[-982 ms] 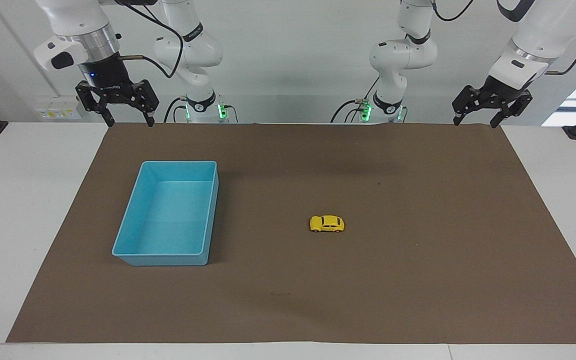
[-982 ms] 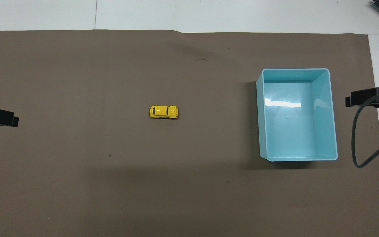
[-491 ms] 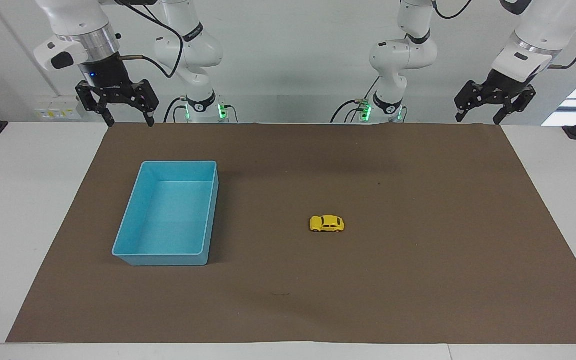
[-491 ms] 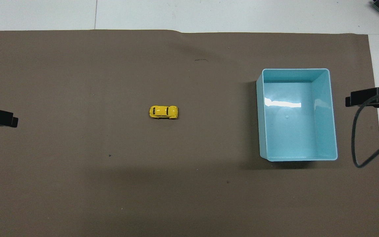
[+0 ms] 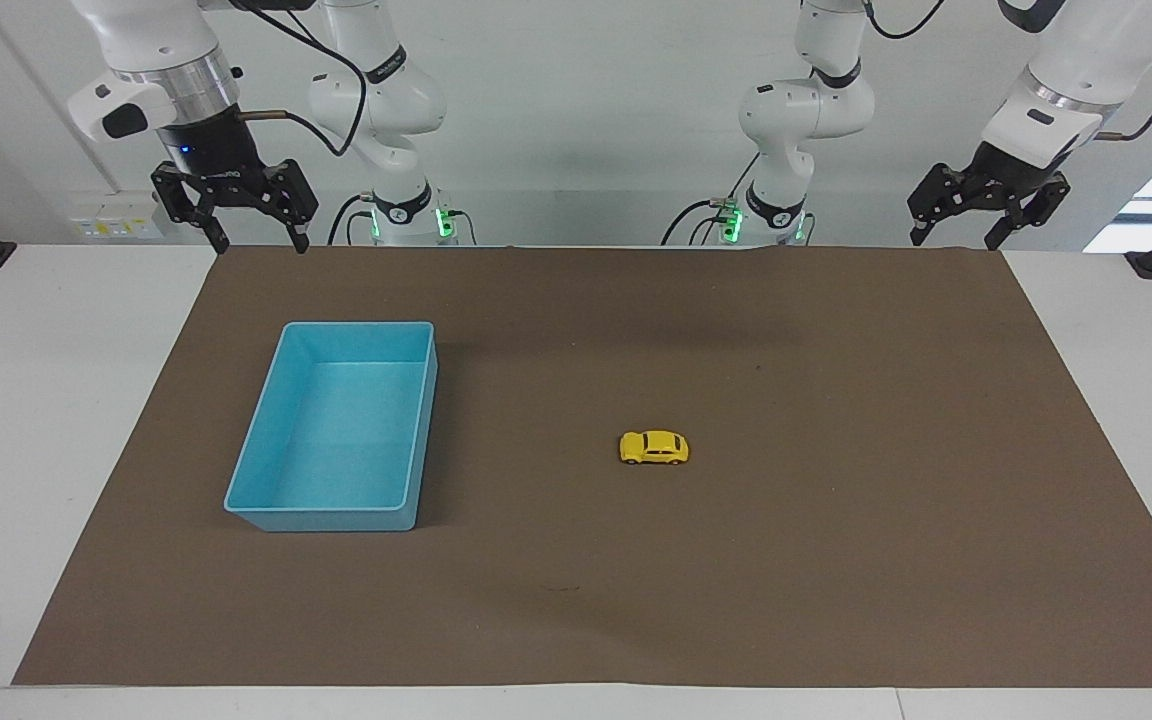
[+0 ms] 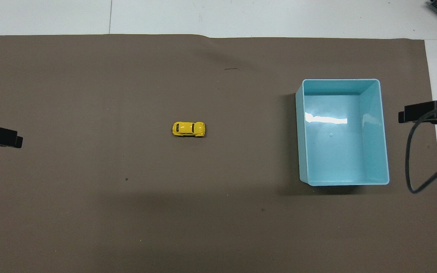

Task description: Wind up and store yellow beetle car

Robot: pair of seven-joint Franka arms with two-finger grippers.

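No legible text or labels.

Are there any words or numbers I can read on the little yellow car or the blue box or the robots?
None can be read.
Car: no words or numbers show.
Tray: plain, no label.
Arms: dark rings at the joints may carry small print, too small to read.
Wall panel beside the right arm: marks on it are too small to read.
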